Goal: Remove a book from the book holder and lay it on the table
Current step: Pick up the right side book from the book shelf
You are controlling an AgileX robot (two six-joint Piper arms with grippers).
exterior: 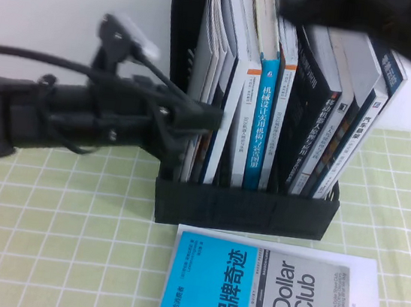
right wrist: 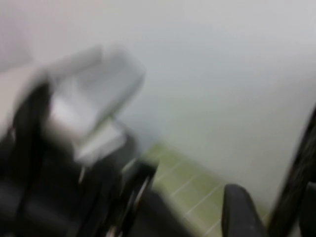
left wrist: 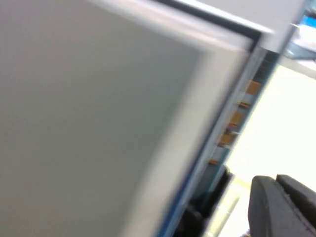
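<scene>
The black book holder (exterior: 244,208) stands mid-table, full of upright books. Thin white magazines (exterior: 222,42) fill its leftmost slots, edge-on, so I cannot pick out the book by its cover. My left gripper (exterior: 207,117) reaches in from the left and sits against these magazines at mid height. In the left wrist view a pale cover (left wrist: 98,123) fills most of the picture, with part of the left gripper (left wrist: 279,207) beside it. My right gripper (exterior: 297,5) hovers, blurred, over the book tops; in the right wrist view it (right wrist: 274,212) is open, with a dark upright edge between its jaws.
A blue-and-white "Dollar Club" book (exterior: 270,298) lies flat on the green grid table (exterior: 50,239) in front of the rack. A blue-spined book (exterior: 260,123) and several dark books stand in the middle and right slots. A white wall is behind.
</scene>
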